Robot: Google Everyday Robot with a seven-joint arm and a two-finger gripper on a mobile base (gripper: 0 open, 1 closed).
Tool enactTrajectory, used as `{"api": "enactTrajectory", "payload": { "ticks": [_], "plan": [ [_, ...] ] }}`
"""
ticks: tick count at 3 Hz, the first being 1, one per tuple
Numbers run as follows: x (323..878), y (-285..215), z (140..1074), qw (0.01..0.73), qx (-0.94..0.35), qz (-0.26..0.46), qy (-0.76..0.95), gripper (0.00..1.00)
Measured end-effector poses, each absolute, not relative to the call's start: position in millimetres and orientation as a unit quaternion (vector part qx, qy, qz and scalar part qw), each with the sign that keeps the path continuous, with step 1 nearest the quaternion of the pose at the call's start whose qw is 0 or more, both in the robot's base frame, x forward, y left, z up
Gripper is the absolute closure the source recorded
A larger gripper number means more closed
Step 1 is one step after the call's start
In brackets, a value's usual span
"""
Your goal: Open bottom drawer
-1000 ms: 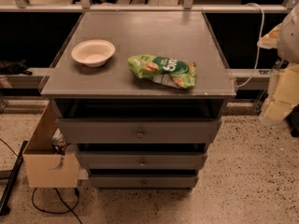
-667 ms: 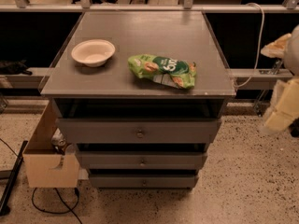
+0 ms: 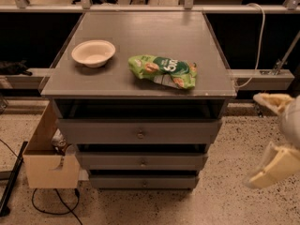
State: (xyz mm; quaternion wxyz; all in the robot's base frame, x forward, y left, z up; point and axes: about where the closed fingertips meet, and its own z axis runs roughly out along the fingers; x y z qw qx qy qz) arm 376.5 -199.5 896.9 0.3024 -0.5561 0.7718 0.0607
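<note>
The bottom drawer (image 3: 143, 182) is the lowest, thinnest dark grey front in the cabinet, with a small round knob (image 3: 144, 183) at its centre; it sits flush and closed. Above it are the middle drawer (image 3: 143, 161) and the tall top drawer (image 3: 139, 132). My gripper (image 3: 268, 139) hangs at the far right edge of the view, well right of the cabinet and about level with the top two drawers. Its cream fingers (image 3: 273, 101) are spread wide apart with nothing between them.
A white bowl (image 3: 93, 53) and a green chip bag (image 3: 164, 71) lie on the cabinet top (image 3: 140, 32). A cardboard box (image 3: 47, 158) stands on the speckled floor against the cabinet's left side, with a black cable (image 3: 51, 205) beside it.
My gripper has dropped lower along the right edge of the view, from tabletop height down to drawer height. The drawers, bowl and bag have not moved.
</note>
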Motion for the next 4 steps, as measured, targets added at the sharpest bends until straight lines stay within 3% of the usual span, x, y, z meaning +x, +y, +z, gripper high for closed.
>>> {"api": "enactTrajectory", "payload": {
  "ticks": [2,4],
  "plan": [
    [363,-147,764,0.284,-0.559,0.137,0.767,0.0],
    [358,-138,745,0.282,-0.565,0.141,0.763,0.0]
  ]
}}
